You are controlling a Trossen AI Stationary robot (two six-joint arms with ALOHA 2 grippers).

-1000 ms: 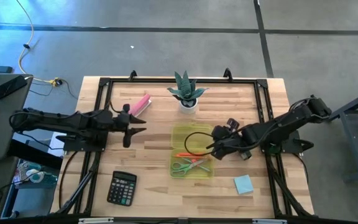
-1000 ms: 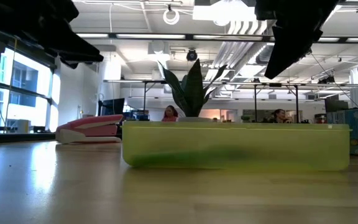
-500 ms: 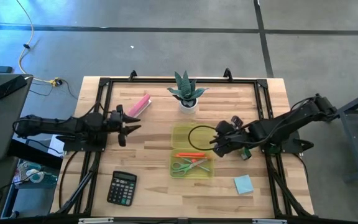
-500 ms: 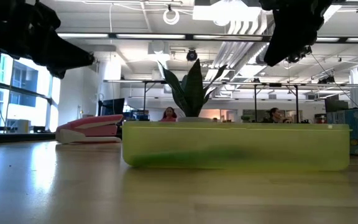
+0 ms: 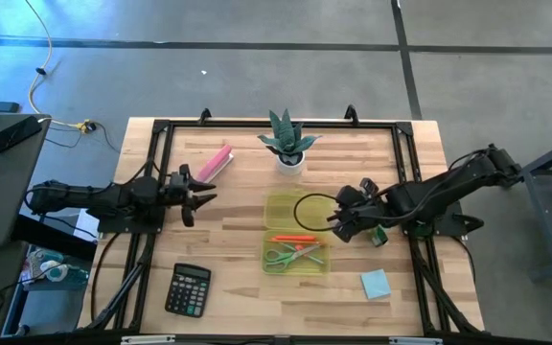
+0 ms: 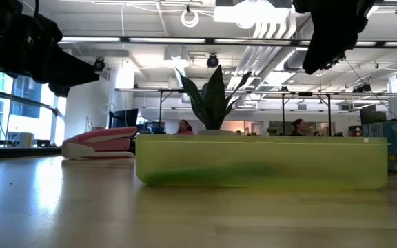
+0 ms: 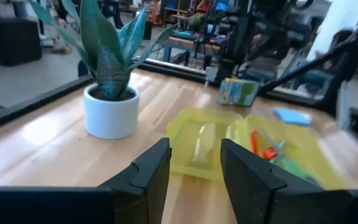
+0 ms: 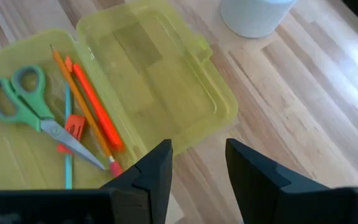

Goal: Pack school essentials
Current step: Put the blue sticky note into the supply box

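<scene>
- The left gripper (image 5: 192, 195) hovers empty with fingers apart at the table's 9 o'clock side, well apart from the yellow case (image 5: 296, 234).
- The case holds the green-handled scissors (image 5: 289, 255) and orange pencil (image 5: 293, 238).
- The right gripper (image 5: 337, 219), released and empty, sits at the case's 3 o'clock edge.
- The light-blue square note pad (image 5: 376, 284) lies outside the case, at 5 o'clock from the right gripper; the right arm is nearer.

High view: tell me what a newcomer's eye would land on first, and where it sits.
The translucent yellow-green plastic case lies open at the table's middle, with green-handled scissors and a red-orange pen-like tool in the half nearer the front edge. The right gripper hovers at the case's right edge, jaws apart and empty. Behind the case stands a spiky green plant in a white pot; a black calculator lies front left.
</scene>
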